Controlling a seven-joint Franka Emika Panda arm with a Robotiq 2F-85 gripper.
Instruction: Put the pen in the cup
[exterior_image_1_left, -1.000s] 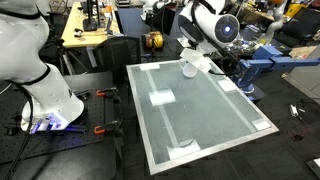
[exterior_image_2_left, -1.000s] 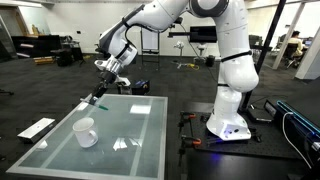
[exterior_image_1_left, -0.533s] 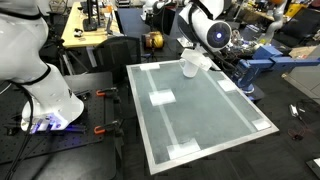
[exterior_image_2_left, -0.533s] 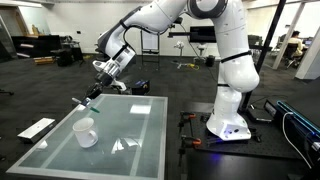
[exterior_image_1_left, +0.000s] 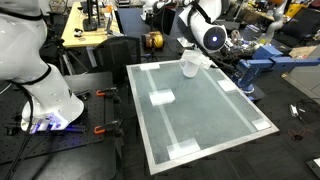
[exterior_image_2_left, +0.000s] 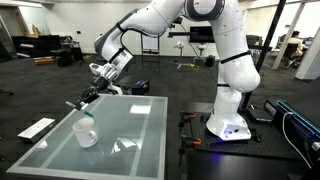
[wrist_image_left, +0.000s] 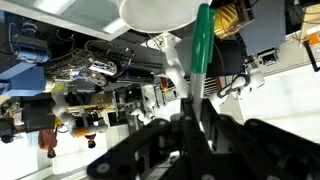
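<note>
The white cup (exterior_image_2_left: 86, 134) stands on the glass table near its far corner; it also shows in an exterior view (exterior_image_1_left: 189, 67) and at the top of the wrist view (wrist_image_left: 157, 12). My gripper (exterior_image_2_left: 93, 91) is shut on the green pen (exterior_image_2_left: 80, 104), which hangs tilted a short way above the cup. In the wrist view the pen (wrist_image_left: 200, 55) sticks out from between the fingers (wrist_image_left: 192, 120) with its tip at the cup's rim. In an exterior view (exterior_image_1_left: 197, 55) the gripper hides the pen.
The glass table (exterior_image_1_left: 205, 115) has a pale frame and flat white tape patches (exterior_image_1_left: 161, 97). The robot's white base (exterior_image_2_left: 228, 120) stands beside it. Desks, chairs and lab equipment (exterior_image_1_left: 255, 65) surround the table.
My gripper has moved with the pen across the table's edge toward the cup; the pen now hangs just above the cup.
</note>
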